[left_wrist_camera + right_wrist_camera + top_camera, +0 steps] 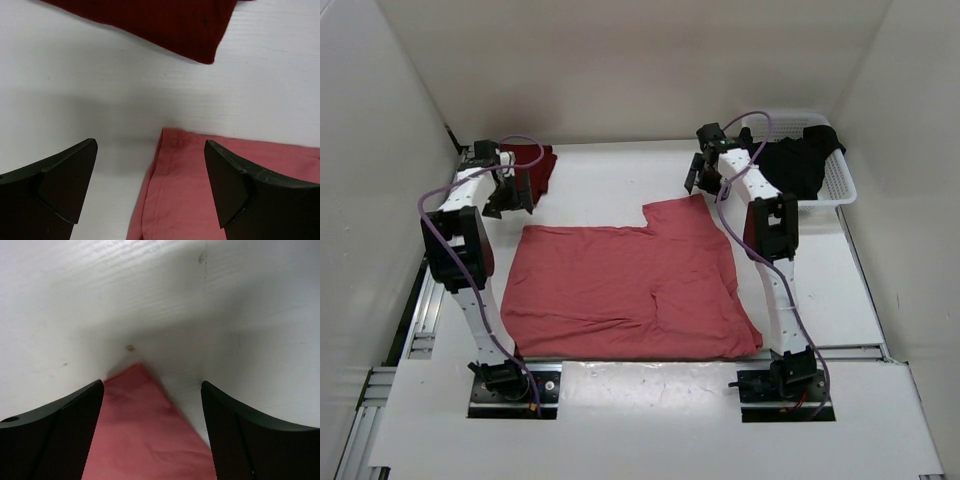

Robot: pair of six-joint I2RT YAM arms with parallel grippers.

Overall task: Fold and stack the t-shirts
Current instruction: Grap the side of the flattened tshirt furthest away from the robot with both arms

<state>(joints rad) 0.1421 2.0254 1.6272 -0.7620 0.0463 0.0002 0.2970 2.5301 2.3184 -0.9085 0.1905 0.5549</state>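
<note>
Evidently the salmon pink t-shirt lies spread flat in the middle of the desk so that its corners can be reached. The left tool hovers with jaws spread over the far left corner, and the right tool hangs likewise spread over the pointed far right corner; neither pinches cloth. The dark maroon t-shirt sits folded at the far left, probably as the base of the stack. The black t-shirt waits crumpled in the white basket, out of the way.

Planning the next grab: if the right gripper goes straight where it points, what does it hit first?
Likely the salmon pink t-shirt, its corner lying between the right gripper's open fingers; depth is unclear.
</note>
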